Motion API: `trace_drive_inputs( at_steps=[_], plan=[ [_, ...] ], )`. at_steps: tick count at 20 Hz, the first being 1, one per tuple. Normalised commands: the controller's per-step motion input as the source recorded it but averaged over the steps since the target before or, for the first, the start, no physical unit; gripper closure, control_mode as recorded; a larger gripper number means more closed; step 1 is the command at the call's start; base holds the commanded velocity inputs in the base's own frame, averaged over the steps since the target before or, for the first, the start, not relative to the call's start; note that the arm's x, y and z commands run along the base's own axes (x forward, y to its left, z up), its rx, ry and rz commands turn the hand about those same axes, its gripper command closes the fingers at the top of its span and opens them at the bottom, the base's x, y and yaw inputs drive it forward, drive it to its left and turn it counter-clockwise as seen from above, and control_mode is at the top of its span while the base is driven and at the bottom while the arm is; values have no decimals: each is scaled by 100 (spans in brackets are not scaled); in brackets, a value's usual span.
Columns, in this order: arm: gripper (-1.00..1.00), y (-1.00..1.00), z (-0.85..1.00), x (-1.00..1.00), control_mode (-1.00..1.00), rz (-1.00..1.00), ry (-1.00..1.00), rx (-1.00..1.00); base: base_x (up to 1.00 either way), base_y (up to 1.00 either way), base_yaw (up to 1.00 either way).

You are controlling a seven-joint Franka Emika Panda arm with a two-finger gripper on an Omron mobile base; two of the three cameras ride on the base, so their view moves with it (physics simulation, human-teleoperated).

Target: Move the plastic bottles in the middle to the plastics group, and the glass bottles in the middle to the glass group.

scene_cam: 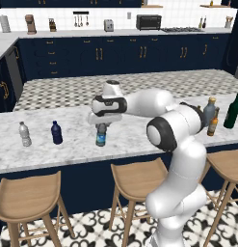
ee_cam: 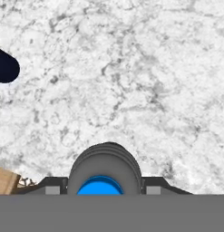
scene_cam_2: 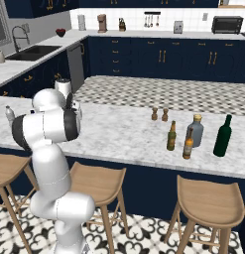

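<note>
We saw a white marble counter (scene_cam: 139, 140) with wooden stools (scene_cam: 135, 181) below and navy cabinets (scene_cam: 115, 55) at twelve o'clock. The gripper (scene_cam: 102, 126) was closed on the blue-capped bottle (scene_cam: 101, 136) standing mid-counter, the dark navy bottle (scene_cam: 56, 132) at its nine o'clock.

Grey bottle (scene_cam: 101, 135), blue cap, teal band; white-grey marbled counter (scene_cam: 139, 140)

Arm folded low leftward, gripper (scene_cam: 101, 126) pointing down (jaws closed on something)
</note>
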Motion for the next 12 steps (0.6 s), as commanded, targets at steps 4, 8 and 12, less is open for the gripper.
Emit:
trace_drive_inputs(
  at_steps=[4,8,12],
  plan=[
    [100,91,0,0,-100,0,0,0,0,0,0],
    [100,80,-3,11,-100,0,0,0,0,0,0],
    [100,51,-4,32,-100,0,-1,0,0,0,0]
  ],
)
